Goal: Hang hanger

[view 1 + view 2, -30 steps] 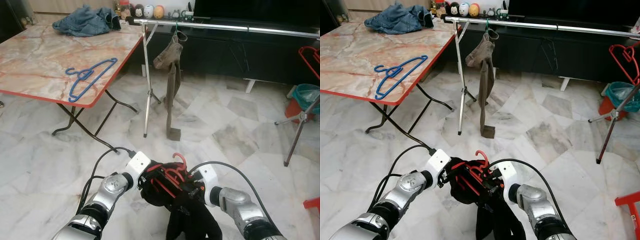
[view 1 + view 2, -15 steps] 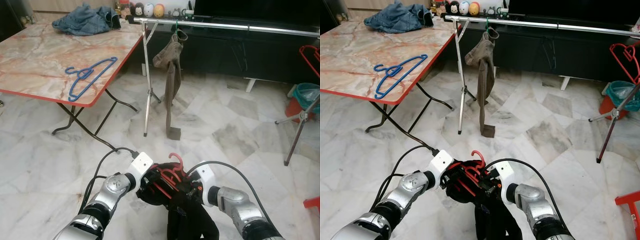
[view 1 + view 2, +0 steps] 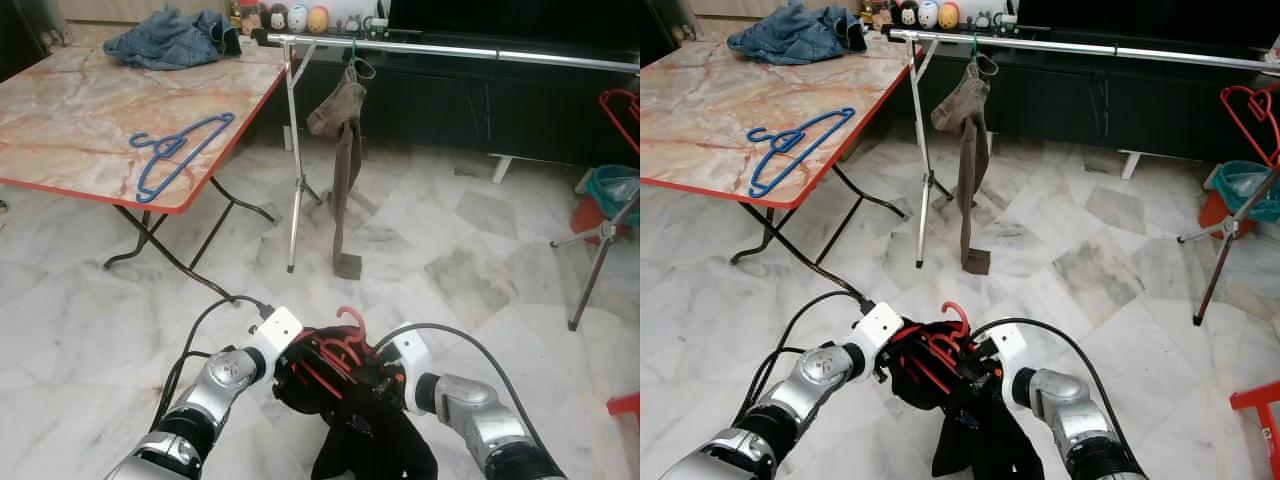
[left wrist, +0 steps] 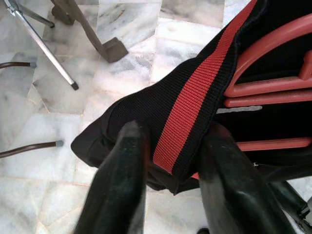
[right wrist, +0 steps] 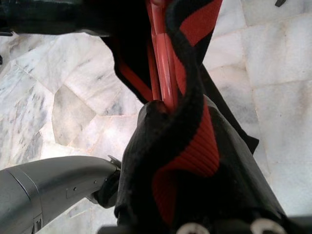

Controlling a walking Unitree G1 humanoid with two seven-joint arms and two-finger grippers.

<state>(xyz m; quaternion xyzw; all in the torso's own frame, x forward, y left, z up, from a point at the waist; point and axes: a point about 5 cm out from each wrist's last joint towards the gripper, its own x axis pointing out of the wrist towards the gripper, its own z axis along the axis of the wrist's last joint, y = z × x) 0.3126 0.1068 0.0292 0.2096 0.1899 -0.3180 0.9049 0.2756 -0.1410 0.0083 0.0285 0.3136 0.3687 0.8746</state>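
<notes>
the black garment [image 3: 370,450] still hangs at about the same height. left gripper [image 4: 168,161] pinches its red-striped edge; right gripper [image 3: 385,372] clamps the one red hanger [image 3: 340,350] between them. one blue hanger [image 3: 180,150] lies on the table [image 3: 60,120].

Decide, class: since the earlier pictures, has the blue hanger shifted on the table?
No. The blue hanger lies at the same spot near the table's red edge, its hook pointing away from that edge.
</notes>
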